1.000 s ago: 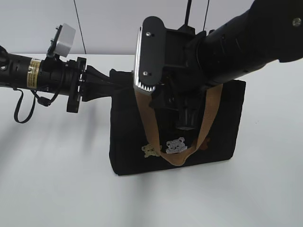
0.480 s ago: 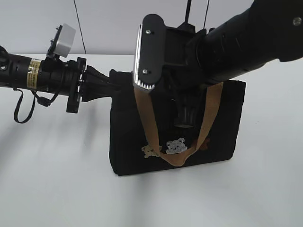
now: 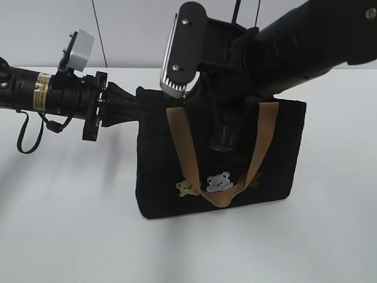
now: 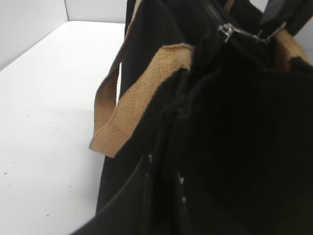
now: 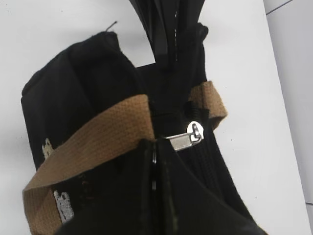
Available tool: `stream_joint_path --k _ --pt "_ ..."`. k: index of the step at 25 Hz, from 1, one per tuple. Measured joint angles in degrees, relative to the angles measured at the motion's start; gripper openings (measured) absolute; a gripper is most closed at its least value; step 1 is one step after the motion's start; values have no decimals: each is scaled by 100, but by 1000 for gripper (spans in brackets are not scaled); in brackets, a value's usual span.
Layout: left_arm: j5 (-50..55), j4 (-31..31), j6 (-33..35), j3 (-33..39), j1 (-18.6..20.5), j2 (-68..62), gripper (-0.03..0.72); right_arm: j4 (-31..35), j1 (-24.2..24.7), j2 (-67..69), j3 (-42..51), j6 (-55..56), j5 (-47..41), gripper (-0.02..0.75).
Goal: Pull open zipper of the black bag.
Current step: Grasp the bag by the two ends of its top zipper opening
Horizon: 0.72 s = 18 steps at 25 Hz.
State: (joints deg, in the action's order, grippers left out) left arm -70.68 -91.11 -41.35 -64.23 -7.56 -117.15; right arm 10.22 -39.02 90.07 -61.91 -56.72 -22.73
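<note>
At mid-table [image 3: 70, 236], found the black bag [image 3: 159, 177] standing upright, front face toward the exterior camera, one tan handle [image 3: 179, 147] hanging down beside the bear patches [image 3: 218, 181].

Noted the left tool [image 3: 140, 101] at the bag's upper left corner, almost closed and pinched onto the fabric at that end of the top edge. Confirmed this from the right wrist view, with two dark fingers [image 5: 164, 29] set close together on the far end of the bag.

Located the right tool [image 5: 154, 147] over the middle of the top edge, fully closed on the zipper pull [image 5: 182, 141], the silver tab and ring protruding sideways from between the pads. Traced the zipper [image 5: 203, 156] along the top edge on either side of the pull. Could not establish from these views how much of it, if any, lay open, owing to dark fabric and the tool body in front.

Judged the step in hand as the grasp on the pull secured, with the bag anchored at one end and no evident opening made yet. Judged the next move to call for a steady draw of the pull along the zipper line, kept in line with the top edge, with the left tool holding the corner taut against the pull. Flagged a risk of the small tab slipping from the pads under a skewed draw.
</note>
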Motion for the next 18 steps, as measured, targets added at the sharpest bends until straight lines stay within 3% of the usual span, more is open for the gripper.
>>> stream_joint_path --k 9,18 --pt "-16 -6 0 0 0 0 31 0 0 -13 -716 530 -650 -15" --pt "-35 -11 0 0 0 0 31 -19 0 -13 -792 683 -776 -15"
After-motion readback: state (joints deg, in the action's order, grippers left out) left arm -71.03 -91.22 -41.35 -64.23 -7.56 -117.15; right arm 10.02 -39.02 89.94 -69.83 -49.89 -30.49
